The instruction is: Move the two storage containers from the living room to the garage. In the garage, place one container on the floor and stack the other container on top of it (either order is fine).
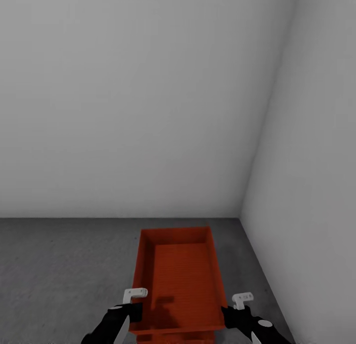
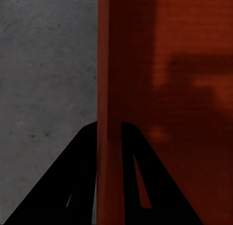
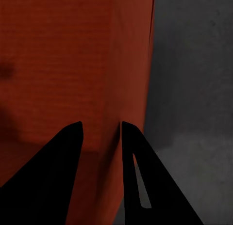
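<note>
Low in the frame's centre, an orange-red storage container [image 1: 178,279] hangs between two grippers over grey concrete.

At lower left the left gripper [image 1: 129,312] is clamped on the container's left wall, one finger [image 2: 73,186] outside and one inside; at lower right the right gripper [image 1: 231,313] pinches the right wall the same way. The box's long axis runs away from the camera toward the pale back wall [image 1: 138,96]. A second orange edge peeks beneath its near end. Bare floor [image 1: 59,270] spreads left; the side wall [image 1: 316,185] stands close on the right.

no readable text, labels, brands, numbers or signs on anything in view
</note>
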`<state>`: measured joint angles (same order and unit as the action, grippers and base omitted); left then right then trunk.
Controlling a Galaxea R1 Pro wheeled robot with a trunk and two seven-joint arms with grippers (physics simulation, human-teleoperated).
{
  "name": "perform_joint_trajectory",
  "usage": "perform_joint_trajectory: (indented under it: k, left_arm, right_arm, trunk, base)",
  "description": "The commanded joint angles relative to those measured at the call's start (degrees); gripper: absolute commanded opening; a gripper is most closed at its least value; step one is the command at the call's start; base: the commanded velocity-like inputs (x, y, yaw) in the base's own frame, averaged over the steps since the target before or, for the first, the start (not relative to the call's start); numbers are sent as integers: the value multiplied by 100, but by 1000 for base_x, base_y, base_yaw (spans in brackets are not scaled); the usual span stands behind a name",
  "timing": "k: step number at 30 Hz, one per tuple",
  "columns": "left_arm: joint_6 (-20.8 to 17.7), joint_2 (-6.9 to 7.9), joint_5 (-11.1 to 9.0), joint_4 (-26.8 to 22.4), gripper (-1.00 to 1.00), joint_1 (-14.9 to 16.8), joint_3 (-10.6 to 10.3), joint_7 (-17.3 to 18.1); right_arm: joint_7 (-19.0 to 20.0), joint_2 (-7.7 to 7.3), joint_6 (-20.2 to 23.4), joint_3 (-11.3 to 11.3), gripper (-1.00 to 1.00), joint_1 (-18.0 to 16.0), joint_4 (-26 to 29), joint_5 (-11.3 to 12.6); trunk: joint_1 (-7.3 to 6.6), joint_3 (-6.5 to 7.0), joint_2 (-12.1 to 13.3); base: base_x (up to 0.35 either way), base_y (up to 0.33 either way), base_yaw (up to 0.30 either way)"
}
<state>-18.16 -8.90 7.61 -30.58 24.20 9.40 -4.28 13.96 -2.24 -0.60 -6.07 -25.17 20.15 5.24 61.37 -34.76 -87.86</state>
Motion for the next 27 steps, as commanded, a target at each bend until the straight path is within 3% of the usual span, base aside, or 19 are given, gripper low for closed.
perform_joint_trajectory:
  k: [1, 27]
  left_arm:
    - [199, -14, -84, -115, -100, 6, 114, -12]
    - [199, -23, -84, -117, -100, 6, 114, -12]
  right_arm:
    - [107, 75, -8, -103, -100, 3, -11, 58]
    - [107, 75, -10, -96, -100, 3, -11, 50]
  trunk:
    - [-1, -15, -3]
    - [-1, -201, -3]
  base:
    - [0, 0, 0]
    - [0, 0, 0]
